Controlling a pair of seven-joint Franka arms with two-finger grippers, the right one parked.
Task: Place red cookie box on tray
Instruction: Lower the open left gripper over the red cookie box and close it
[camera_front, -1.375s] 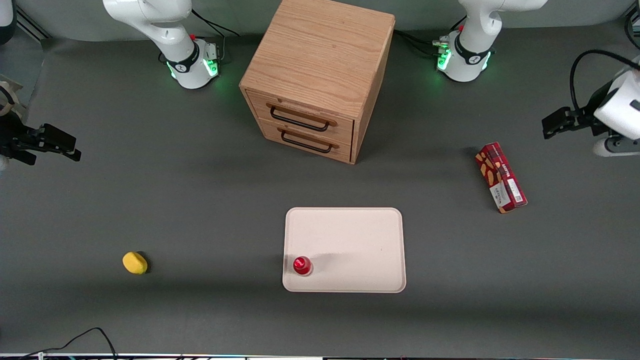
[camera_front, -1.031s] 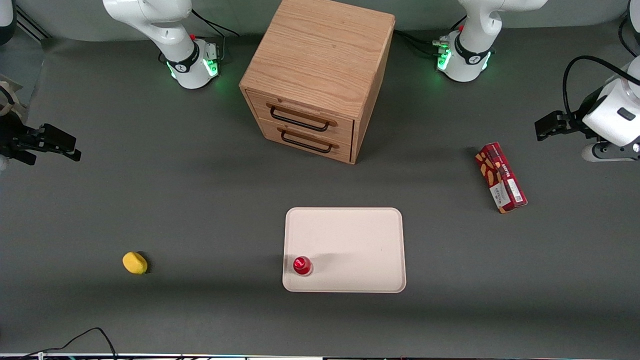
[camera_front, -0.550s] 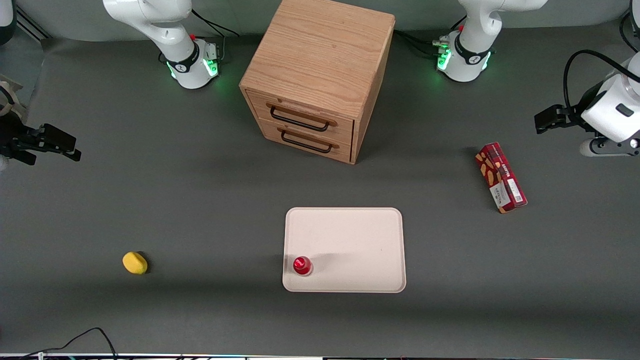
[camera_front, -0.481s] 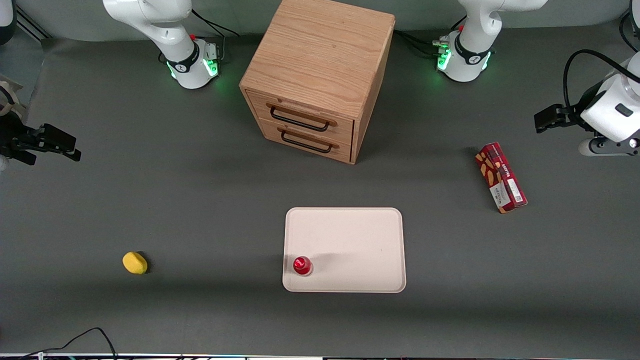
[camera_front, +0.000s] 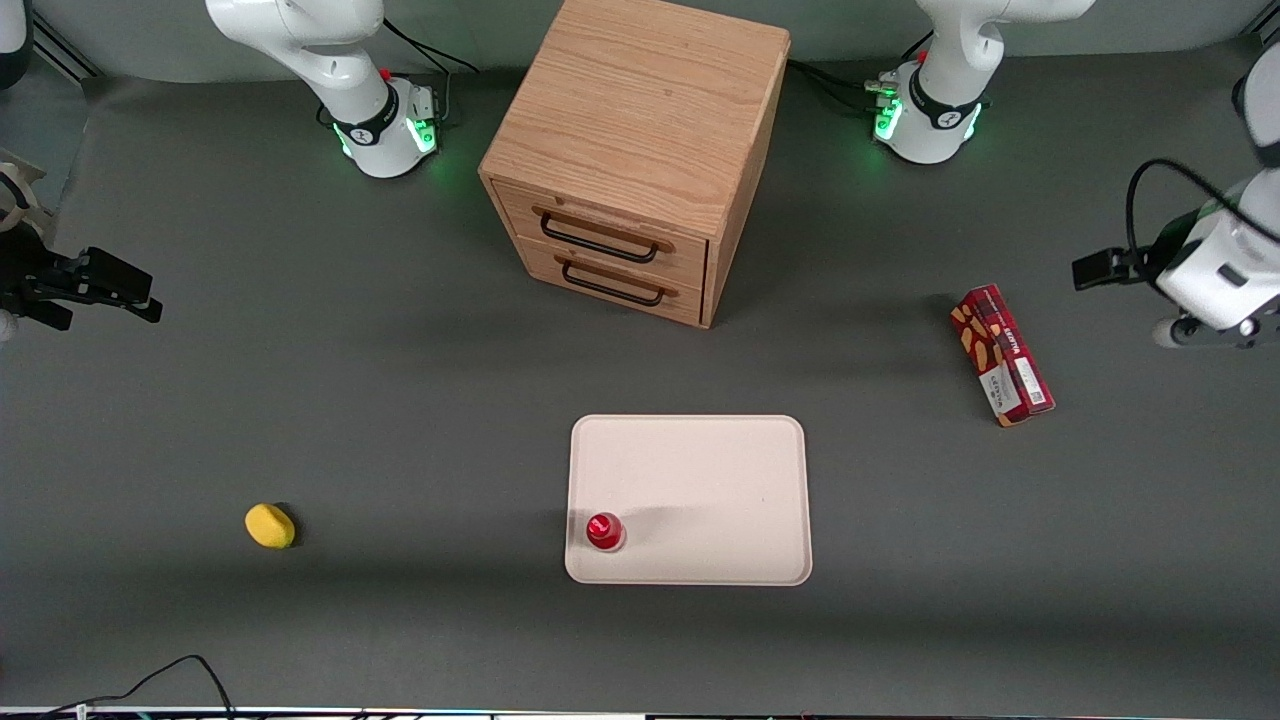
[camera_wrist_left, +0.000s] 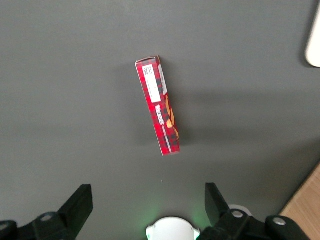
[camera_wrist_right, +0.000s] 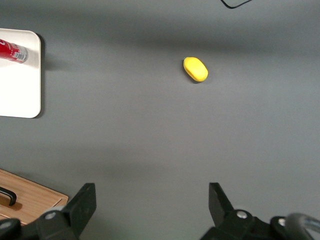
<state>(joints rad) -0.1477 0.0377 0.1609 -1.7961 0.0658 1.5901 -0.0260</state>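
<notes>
Red plaid carton, the red cookie box (camera_front: 1002, 355) (camera_wrist_left: 158, 105), is laid flat on the grey counter (camera_front: 400, 400), well apart from the tray (camera_front: 720, 470); its white label is unreadable. Above it, the pincer (camera_wrist_left: 147, 212) is held open, empty.

The tray (camera_front: 700, 470) is set on the bench (camera_front: 400, 400), nearer the front camera than the drawer cabinet (camera_front: 630, 160). The cookie box (camera_front: 1002, 354) is laid toward the working arm's end. The claw (camera_wrist_left: 149, 202), fingers spread, is held above the bench near that box.
</notes>
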